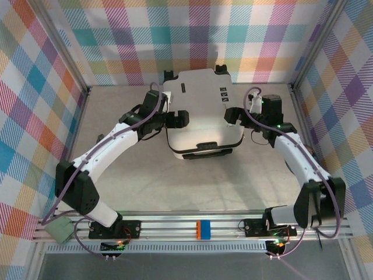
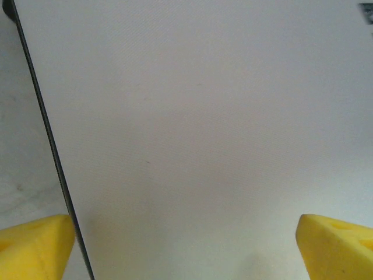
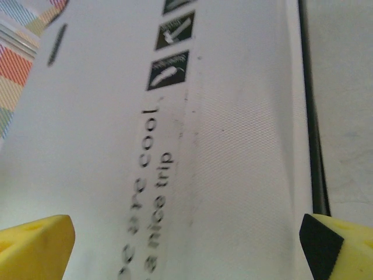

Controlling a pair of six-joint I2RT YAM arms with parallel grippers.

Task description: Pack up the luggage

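Luggage (image 1: pixel 201 114) lies flat and shut, mid-back of worktop (image 1: pixel 145 186). Left pincer (image 1: pixel 179 119) over its left edge, right pincer (image 1: pixel 232 115) over its right edge. Both released, yellow pads (image 3: pixel 35 245) spread wide above white lid (image 2: pixel 192 116), grasping nothing.

Contents hidden; cannot tell what is packed.

Risks:
- one-sided push slides luggage across worktop
- smooth lid gives pads little purchase
- lid may spring up if unfastened

I count one luggage (image 1: pixel 201 111) at twelve o'clock ahead of me, and two grippers: my left gripper (image 1: pixel 185 119) at its nine o'clock, my right gripper (image 1: pixel 229 115) at its three o'clock. Four yellow fingertips (image 2: pixel 35 245). Three dark square marks (image 3: pixel 168 70).
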